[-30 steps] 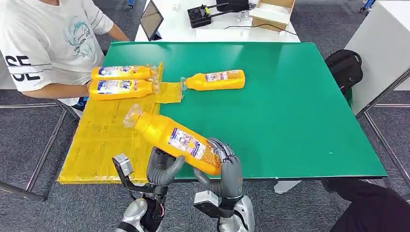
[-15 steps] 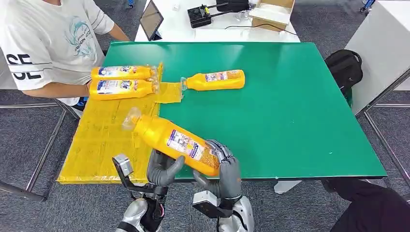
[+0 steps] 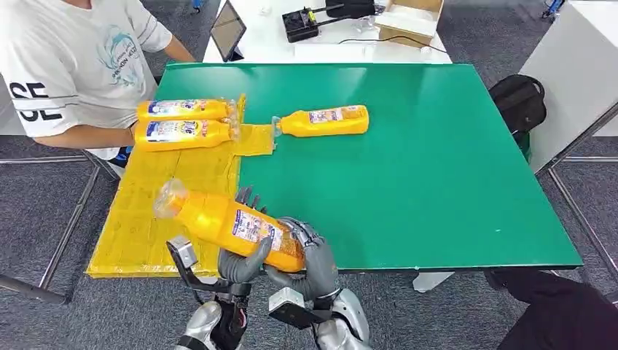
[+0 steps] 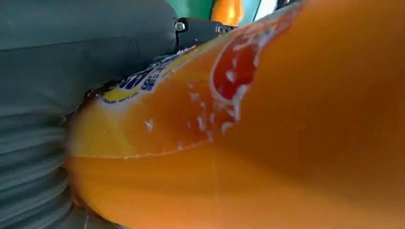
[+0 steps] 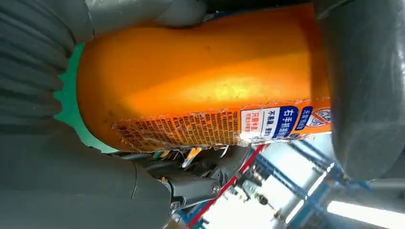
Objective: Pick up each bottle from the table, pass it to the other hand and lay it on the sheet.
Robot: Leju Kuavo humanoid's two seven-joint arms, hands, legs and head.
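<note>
Held bottle (image 3: 229,226): orange, labelled, clear cap toward the robot's left, body tilted with the cap end slightly higher, carried in the air above the near edge of the table (image 3: 437,182), over the border between the yellow sheet (image 3: 157,211) and the green top. Left hand (image 3: 244,257): grey, under the bottle's middle, thumb up across the label and fingers showing behind the body, open around the bottle; in the left wrist view the bottle (image 4: 267,133) lies against the hand's (image 4: 71,71) ribbed cover and thumb. Right hand (image 3: 310,255): grey, closed round the bottle's base end; in the right wrist view the bottle (image 5: 205,81) sits between the thick thumb and the hand's (image 5: 71,181) cover, label text toward the camera. Only the right hand grips the bottle. Sheet: yellow, wrinkled, covering the table's left near part, one corner reaching toward the table's middle. Two bottles (image 3: 186,122): orange, lying side by side on the sheet's far end, caps to the right, touching along their lengths. Fourth bottle (image 3: 324,121): orange, lying on the bare green top just beside the sheet's corner, cap toward the sheet. Person (image 3: 69,65): white printed shirt, seated at the table's far left, forearm next to the two bottles. White desk (image 3: 291,44) beyond the table, carrying a tablet (image 3: 227,29), a black device (image 3: 300,23) and a cardboard box (image 3: 412,16). Black bag (image 3: 519,102) on the floor at the table's right.
</note>
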